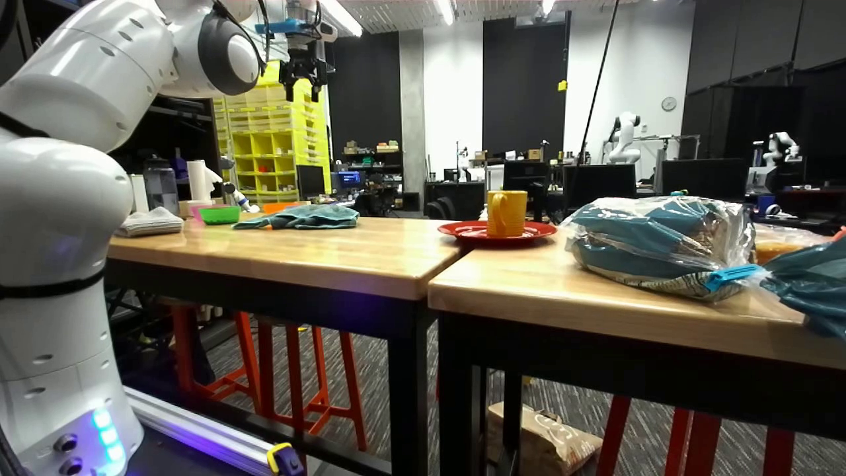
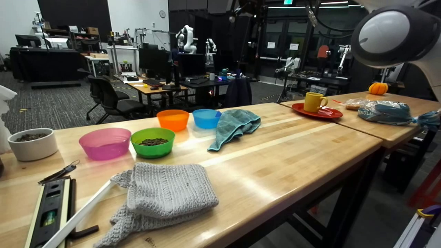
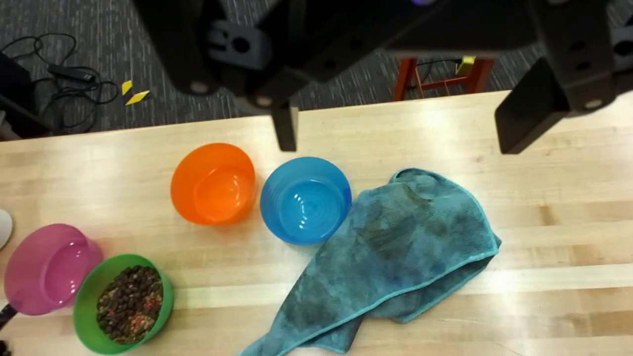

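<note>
Your gripper (image 3: 398, 150) was matte black. Your cloth (image 3: 390, 247) was teal, blotched dark and edged in brighter teal. You had a blue bowl (image 3: 305, 201), an orange bowl (image 3: 215, 184), a green bowl (image 2: 151, 151) and a pink bowl (image 3: 49, 269). Your table (image 3: 559, 237) was pale tan, striped lighter and darker. You also had a red plate (image 2: 333, 113) and a yellow mug (image 2: 311, 102).

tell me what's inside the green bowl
Dark pellets with red and tan bits show inside the green bowl; whatever lies beneath them is covered and can't be seen.
</note>
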Robot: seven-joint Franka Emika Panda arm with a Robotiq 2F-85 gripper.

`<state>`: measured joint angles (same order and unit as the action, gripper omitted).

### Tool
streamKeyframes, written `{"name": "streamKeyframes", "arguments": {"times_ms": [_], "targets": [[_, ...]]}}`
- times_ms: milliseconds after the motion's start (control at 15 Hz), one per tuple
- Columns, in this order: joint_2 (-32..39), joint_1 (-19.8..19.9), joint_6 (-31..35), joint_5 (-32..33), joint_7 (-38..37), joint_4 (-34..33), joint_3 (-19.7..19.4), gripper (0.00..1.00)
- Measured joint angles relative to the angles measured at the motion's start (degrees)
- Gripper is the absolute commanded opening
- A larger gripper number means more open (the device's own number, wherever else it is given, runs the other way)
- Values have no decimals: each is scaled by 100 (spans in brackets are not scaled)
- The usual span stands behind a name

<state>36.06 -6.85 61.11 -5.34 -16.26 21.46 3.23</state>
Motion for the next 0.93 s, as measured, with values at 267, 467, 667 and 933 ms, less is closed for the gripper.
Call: {"name": "streamKeyframes", "arguments": {"times_ms": [267, 467, 667, 933], "targets": [[35, 23, -144, -22, 18, -4, 4, 100], [-1, -8, -773, 139, 96, -13, -35, 100], [-53, -39, -1773, 376, 304, -12, -94, 100], [-59, -13, -2775, 321, 645, -11, -82, 100]]}}
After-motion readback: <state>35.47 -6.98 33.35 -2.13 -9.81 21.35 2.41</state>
